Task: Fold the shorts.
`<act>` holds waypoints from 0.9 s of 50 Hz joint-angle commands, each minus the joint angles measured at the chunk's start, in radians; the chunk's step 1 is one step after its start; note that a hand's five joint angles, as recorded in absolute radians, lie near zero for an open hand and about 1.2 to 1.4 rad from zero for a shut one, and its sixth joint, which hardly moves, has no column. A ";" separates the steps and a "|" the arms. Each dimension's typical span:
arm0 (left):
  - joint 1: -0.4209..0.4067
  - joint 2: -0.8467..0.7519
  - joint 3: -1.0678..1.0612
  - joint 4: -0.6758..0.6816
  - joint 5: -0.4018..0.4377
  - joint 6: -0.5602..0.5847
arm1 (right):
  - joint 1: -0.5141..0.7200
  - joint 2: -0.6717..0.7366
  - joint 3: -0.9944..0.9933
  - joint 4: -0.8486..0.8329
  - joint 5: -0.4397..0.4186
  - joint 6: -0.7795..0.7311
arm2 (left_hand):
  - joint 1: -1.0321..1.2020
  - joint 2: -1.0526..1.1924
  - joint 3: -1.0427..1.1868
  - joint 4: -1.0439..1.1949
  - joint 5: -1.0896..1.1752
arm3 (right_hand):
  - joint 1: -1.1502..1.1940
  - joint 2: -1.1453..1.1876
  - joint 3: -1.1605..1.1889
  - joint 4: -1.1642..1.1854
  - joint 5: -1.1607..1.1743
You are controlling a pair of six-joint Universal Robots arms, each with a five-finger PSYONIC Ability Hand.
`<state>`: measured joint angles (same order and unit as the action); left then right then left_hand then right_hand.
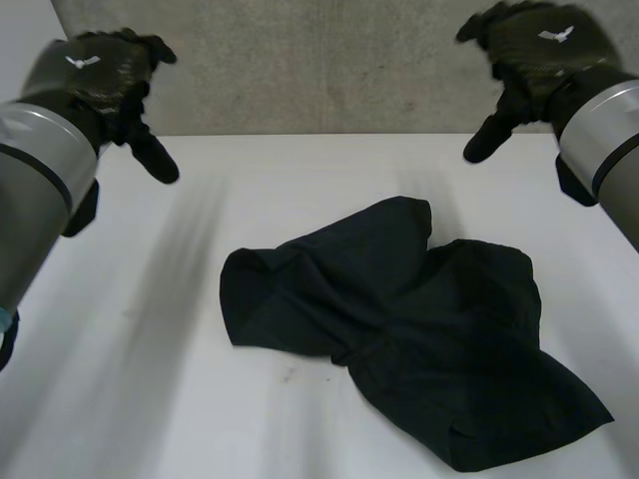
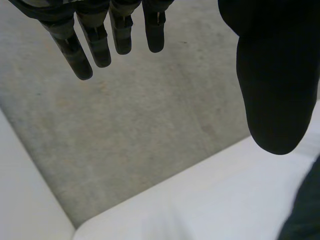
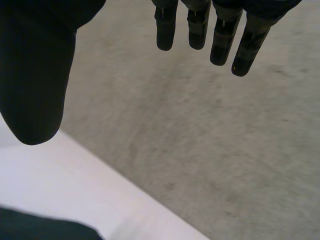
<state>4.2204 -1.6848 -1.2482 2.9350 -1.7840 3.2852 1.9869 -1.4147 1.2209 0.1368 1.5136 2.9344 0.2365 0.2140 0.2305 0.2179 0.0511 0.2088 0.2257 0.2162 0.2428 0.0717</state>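
Black shorts (image 1: 399,334) lie crumpled on the white table (image 1: 150,329), a little right of its middle, one leg bunched toward the left and the other spread toward the near right corner. My left hand (image 1: 105,75) hovers high at the far left, well away from the cloth, fingers (image 2: 95,42) straight and empty. High at the far right hangs my right hand (image 1: 534,55), fingers (image 3: 220,35) also straight, holding nothing. An edge of the shorts (image 2: 305,210) lies beyond the left thumb, and another edge of the shorts (image 3: 45,227) lies below the right thumb.
The table's far edge (image 1: 319,136) meets a grey floor (image 1: 329,70) behind it. A rounded table corner (image 2: 82,227) lies beneath the left hand. Bare white table surface stretches left of the shorts.
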 commanded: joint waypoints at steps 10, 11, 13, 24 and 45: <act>-0.207 -0.275 -0.094 0.045 0.084 0.097 | -0.144 0.213 0.074 0.208 -0.202 -0.489 | -0.023 -0.001 -0.017 -0.004 -0.012 | -0.034 -0.051 -0.042 -0.068 -0.072; -0.212 -0.289 -0.097 0.050 0.083 0.097 | -0.160 0.226 0.083 0.204 -0.205 -0.494 | -0.023 -0.001 -0.017 -0.004 -0.012 | -0.034 -0.051 -0.042 -0.068 -0.072; -0.218 -0.347 -0.105 0.067 0.080 0.103 | -0.193 0.261 0.112 0.179 -0.220 -0.518 | -0.017 0.005 -0.011 0.001 -0.006 | -0.034 -0.051 -0.042 -0.068 -0.072; -0.211 -0.545 -0.062 0.144 0.048 0.137 | -0.296 0.413 0.184 0.061 -0.328 -0.715 | 0.906 0.928 0.912 0.925 0.917 | 0.447 0.430 0.440 0.413 0.410; -0.013 -0.795 0.530 0.544 -0.029 0.565 | -0.045 0.299 0.144 0.004 -0.110 0.116 | 1.160 1.182 1.166 1.178 1.171 | 1.187 1.171 1.180 1.153 1.150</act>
<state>4.1531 -2.3744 -0.8921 3.3568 -1.7892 3.7074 1.8510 -1.1035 1.3987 0.1717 1.2672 2.7053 1.1539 1.1937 1.1846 1.1914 0.9575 0.9664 1.1777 1.1761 1.1874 0.9736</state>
